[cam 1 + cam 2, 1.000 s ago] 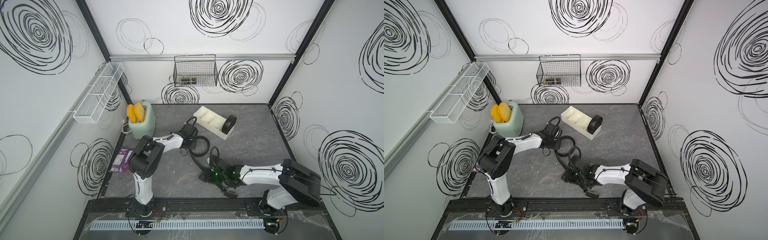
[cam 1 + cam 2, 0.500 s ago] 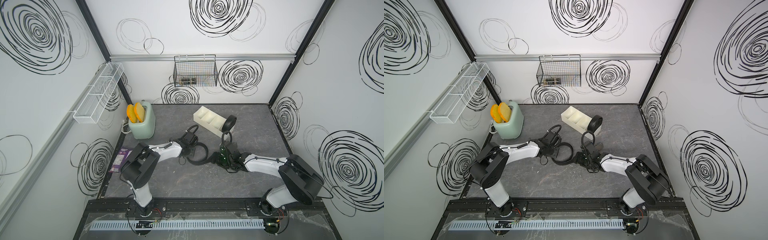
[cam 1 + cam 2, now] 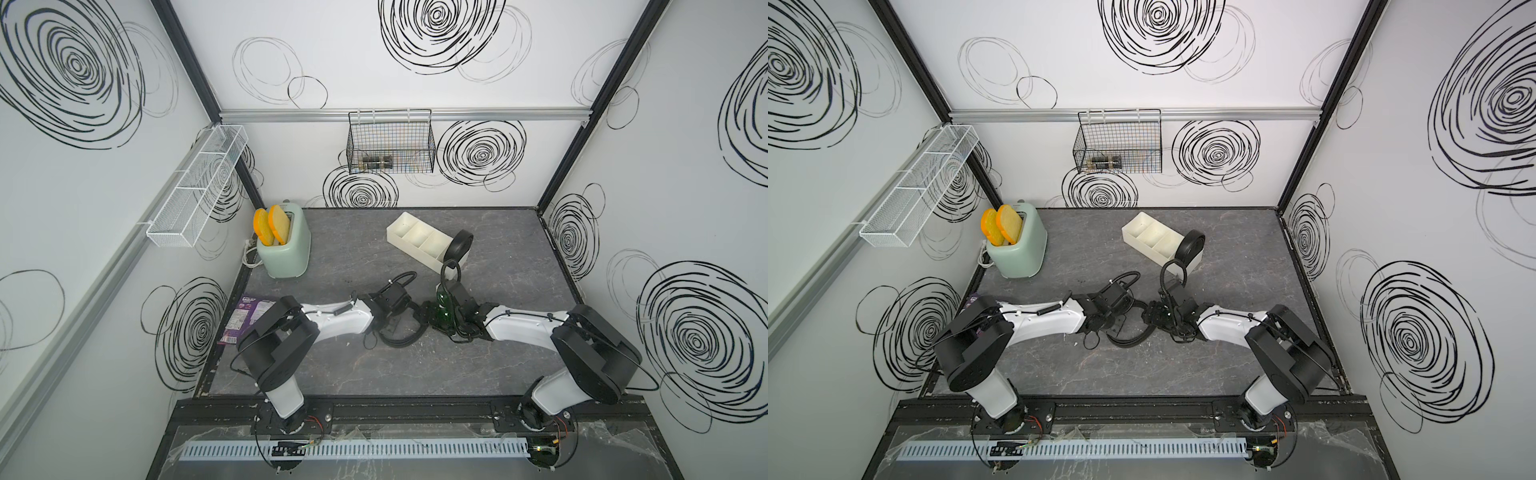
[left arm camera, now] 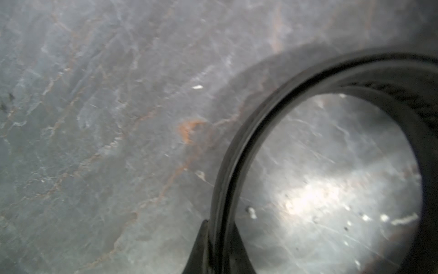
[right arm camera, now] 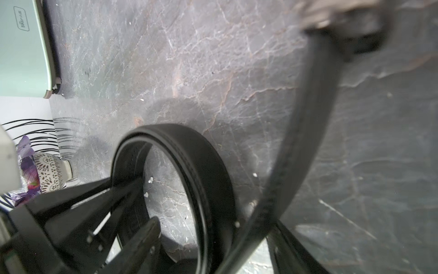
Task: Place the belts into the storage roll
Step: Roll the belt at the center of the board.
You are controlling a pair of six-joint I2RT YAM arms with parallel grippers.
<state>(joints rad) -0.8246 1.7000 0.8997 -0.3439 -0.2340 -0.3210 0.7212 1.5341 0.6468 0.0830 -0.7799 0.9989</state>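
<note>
Cream-white plastic marks the storage tray (image 3: 409,246), which sits toward the back of the grey stone-patterned counter (image 3: 332,374). 1 of the 2 belts is already in it: a tight black coil (image 3: 460,246) stands on edge in the end compartment nearest the right arm, while the other 3 compartments show empty in both top views. The second belt (image 3: 401,338) is not yet stowed. It lies on the counter well apart from the tray, between the 2 arms, wound only into a wide, loose ring. The left fingers (image 4: 199,251) are clenched on the wall of that ring, pinching it from inside and outside, as the left wrist view shows. The right fingers (image 5: 144,239) stand spread apart just beside the same ring. The belt's free strap (image 5: 308,142) runs up between them toward a blurred end piece, possibly the buckle, and they do not appear to pinch anything. On this reading the task is about half done. What is left is to tighten the loose ring into a coil small enough for a compartment, carry it to the tray and set it into 1 of the empty squares. As it lies, the ring looks too wide to fit.
</note>
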